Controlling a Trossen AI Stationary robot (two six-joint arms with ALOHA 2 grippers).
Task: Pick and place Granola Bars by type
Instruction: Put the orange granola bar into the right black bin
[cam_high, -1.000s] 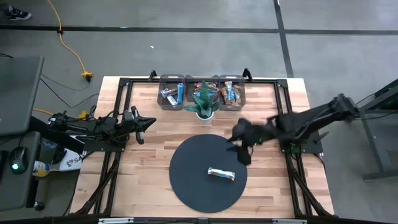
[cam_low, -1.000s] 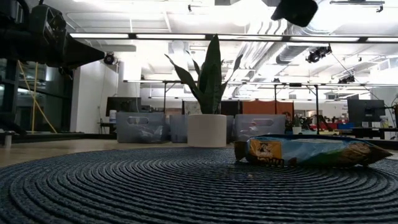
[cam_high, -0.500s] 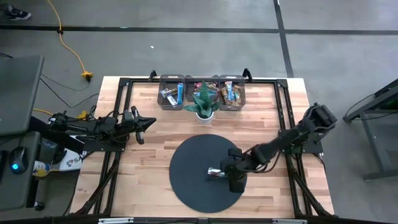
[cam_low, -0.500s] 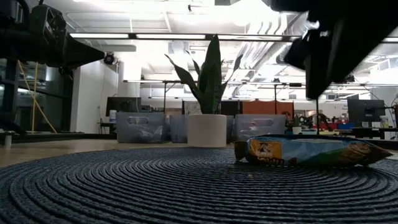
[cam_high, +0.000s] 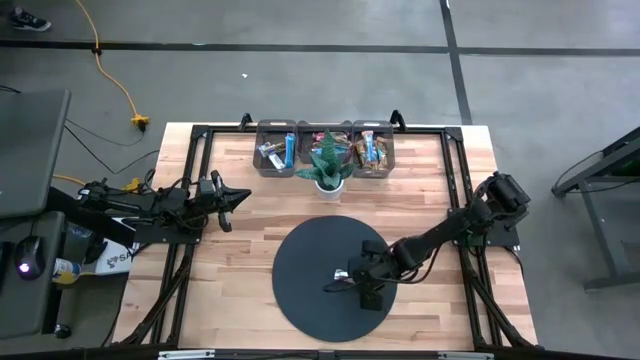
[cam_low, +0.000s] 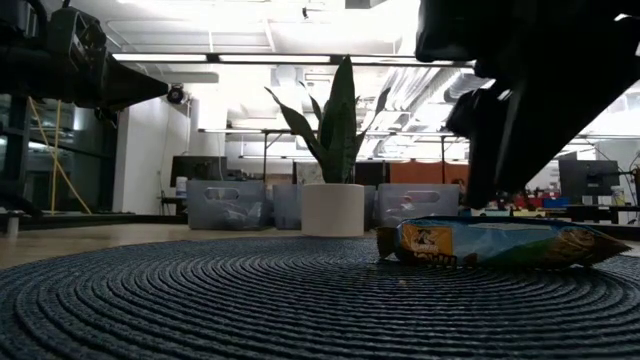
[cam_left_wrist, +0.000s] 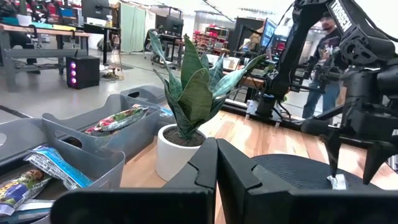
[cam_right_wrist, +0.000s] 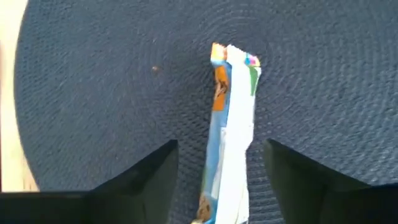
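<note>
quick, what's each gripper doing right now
Left gripper: shut, empty, parked at the table's left side.
Right gripper: open, fingers either side of the granola bar on the mat, not gripping.

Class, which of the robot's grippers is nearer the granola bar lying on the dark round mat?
Right. The right gripper is open directly over the granola bar; the left gripper waits beside the table's left edge, off the mat.

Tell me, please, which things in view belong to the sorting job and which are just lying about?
Job: granola bar on round mat; sorted bars in grey bins; right gripper, open astride the bar.
Lying about: potted plant; left gripper, parked, shut.
</note>
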